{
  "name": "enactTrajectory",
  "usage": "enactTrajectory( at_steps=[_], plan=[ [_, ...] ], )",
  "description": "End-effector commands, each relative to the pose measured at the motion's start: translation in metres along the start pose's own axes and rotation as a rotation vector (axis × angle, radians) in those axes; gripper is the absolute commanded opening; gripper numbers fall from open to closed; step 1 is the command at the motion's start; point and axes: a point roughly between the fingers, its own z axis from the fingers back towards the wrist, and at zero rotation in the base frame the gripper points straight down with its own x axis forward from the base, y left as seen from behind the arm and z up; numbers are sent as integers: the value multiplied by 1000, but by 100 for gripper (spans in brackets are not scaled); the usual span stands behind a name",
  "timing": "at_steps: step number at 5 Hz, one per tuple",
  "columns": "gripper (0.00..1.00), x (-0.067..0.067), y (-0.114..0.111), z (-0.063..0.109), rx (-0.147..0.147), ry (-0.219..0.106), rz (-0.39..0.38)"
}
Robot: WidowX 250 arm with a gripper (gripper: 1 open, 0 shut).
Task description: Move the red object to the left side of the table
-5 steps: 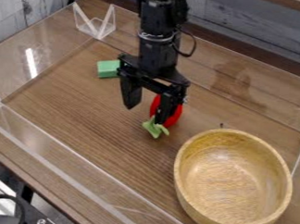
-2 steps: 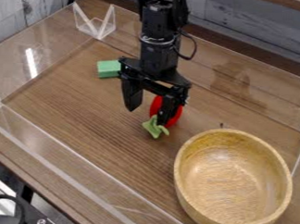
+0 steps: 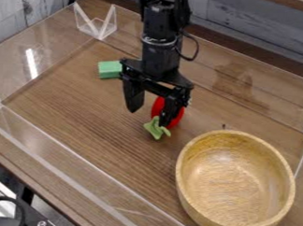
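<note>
Nothing has been moved since earlier: the hand [image 3: 156, 104] is held wide open, straddling the red toy fruit [image 3: 169, 114] on the counter [image 3: 79, 122], gripping nothing; no writing is legible.

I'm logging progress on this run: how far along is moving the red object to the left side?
Done: the hand is lowered over the red object, fingers open on either side of it. In hand: the grasp, not yet closed; the fruit rests on the table near the middle, beside the wooden bowl. Left: closing, lifting, carrying it left past the green block and releasing.
</note>
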Motion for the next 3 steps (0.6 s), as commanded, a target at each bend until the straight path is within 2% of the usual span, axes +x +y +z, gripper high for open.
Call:
enactTrajectory(
  at_steps=[1,3],
  plan=[
    [100,8,-3,12,1,-51,-4],
    [100,8,-4,15,-2,-61,8]
  ],
)
